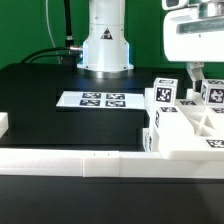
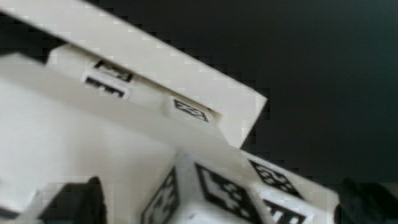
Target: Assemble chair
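The chair (image 1: 185, 125) is a body of joined white blocky pieces with black-and-white tags. It stands at the exterior view's right, behind the border rail. Two tagged square posts (image 1: 165, 92) rise from it. My gripper (image 1: 190, 78) hangs down over the chair, its fingers on either side of the right-hand post. In the wrist view a tagged post (image 2: 240, 190) stands between my dark fingers (image 2: 71, 200), with a gap showing on one side. A slotted panel (image 2: 143, 70) with tags lies beyond it. The gripper (image 2: 217, 205) is open and holds nothing.
The long low white border rail (image 1: 80, 160) runs along the front. The marker board (image 1: 100, 100) lies flat before the robot's base (image 1: 105, 45). A small white block (image 1: 4, 124) sits at the exterior view's left edge.
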`<state>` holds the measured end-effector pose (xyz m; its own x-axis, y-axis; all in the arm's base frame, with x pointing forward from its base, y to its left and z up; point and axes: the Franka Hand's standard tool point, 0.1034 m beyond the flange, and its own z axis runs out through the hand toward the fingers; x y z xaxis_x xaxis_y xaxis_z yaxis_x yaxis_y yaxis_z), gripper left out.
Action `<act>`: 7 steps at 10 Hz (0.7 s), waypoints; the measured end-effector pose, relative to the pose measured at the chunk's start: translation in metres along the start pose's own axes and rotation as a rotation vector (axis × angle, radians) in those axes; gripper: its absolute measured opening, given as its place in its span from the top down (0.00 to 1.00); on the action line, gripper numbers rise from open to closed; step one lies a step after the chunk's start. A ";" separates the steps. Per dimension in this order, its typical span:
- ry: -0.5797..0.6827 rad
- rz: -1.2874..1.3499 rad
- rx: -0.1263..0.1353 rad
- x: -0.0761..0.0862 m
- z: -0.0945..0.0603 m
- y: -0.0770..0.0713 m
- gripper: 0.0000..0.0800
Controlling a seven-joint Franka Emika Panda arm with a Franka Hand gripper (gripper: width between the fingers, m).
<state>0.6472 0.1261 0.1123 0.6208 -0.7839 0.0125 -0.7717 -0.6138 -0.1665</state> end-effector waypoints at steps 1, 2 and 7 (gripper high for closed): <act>0.002 -0.114 -0.011 0.001 0.000 0.001 0.19; 0.000 -0.236 -0.036 0.002 0.000 0.001 0.19; -0.012 -0.648 -0.075 0.008 -0.002 -0.002 0.19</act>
<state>0.6539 0.1207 0.1148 0.9649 -0.2516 0.0759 -0.2475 -0.9671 -0.0595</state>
